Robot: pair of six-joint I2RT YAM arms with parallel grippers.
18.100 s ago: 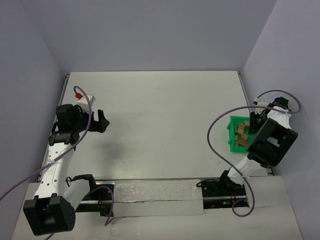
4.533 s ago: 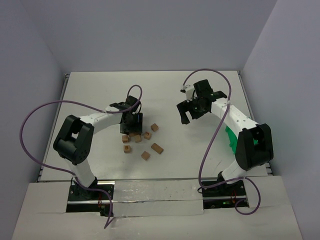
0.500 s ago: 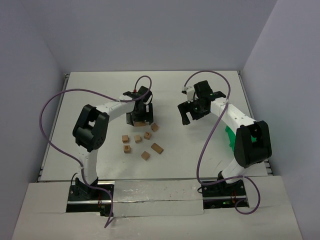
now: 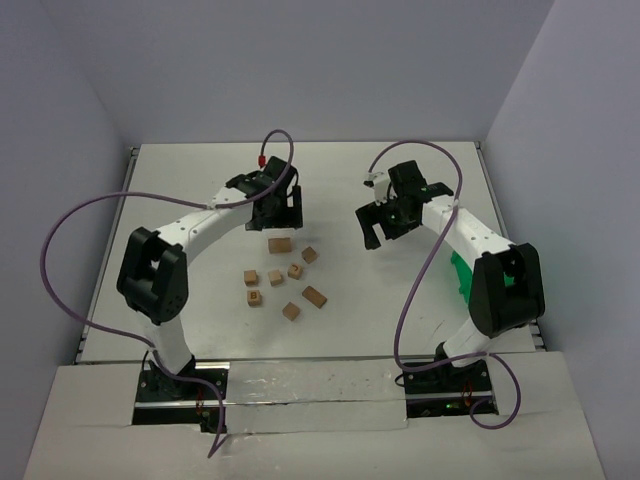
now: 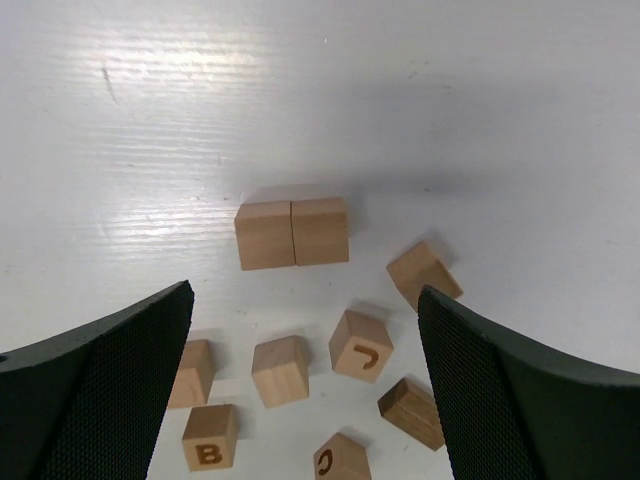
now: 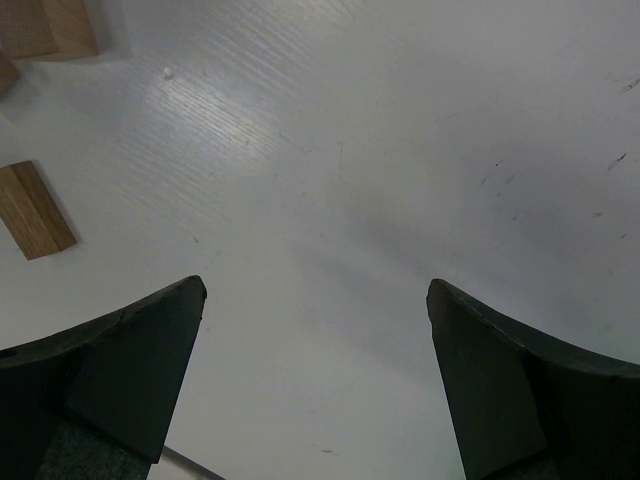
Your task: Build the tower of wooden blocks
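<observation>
The left hand (image 5: 305, 300) and right hand (image 6: 315, 290) are wide open and empty. A crooked grab could push the block pair (image 5: 292, 233) apart or bump loose blocks (image 5: 280, 368) near it.

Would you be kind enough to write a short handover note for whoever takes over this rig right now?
Left gripper: jaws open, empty, above the block pair.
Right gripper: jaws open, empty, over bare table.
Blocks: the pair lies flat, touching side by side; seven loose blocks are scattered nearer the arm bases. The bin sits at the right edge, partly hidden by the right arm.
Done: the pair looks like a base row.
Left: nothing is stacked yet; probably pick up the loose blocks and stack them on the pair.
</observation>
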